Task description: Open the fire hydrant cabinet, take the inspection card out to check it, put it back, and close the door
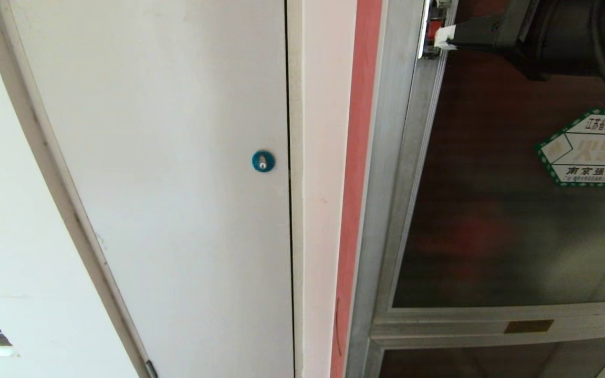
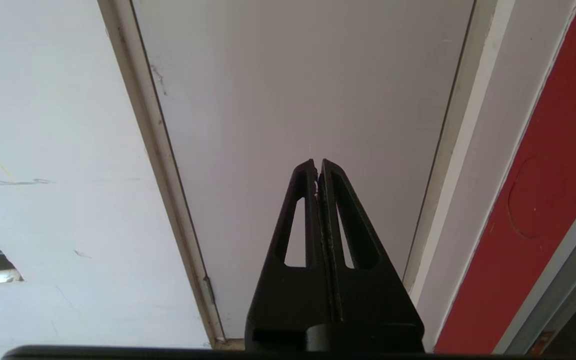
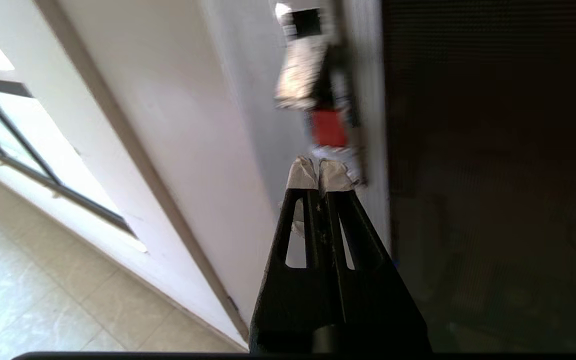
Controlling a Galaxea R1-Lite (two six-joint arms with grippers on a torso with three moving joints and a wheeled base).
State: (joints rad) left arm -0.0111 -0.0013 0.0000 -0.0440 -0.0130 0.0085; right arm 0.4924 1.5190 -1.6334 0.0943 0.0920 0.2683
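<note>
Right tool point(image 3: 320, 175), taped tips pressed together and empty, sits just below the red latch point(image 3: 329, 127) on the closed door point(image 1: 502, 210). Best: nudge latch squarely, then pull along frame edge. Left tool point(image 2: 318, 167) parked, also together.

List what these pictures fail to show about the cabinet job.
- Inspection card: in no view; the dark glass door hides the interior.
- Red latch: blurred in the right wrist view; contact with the right gripper unclear.
- Sticker: cut by the head view's right edge.
</note>
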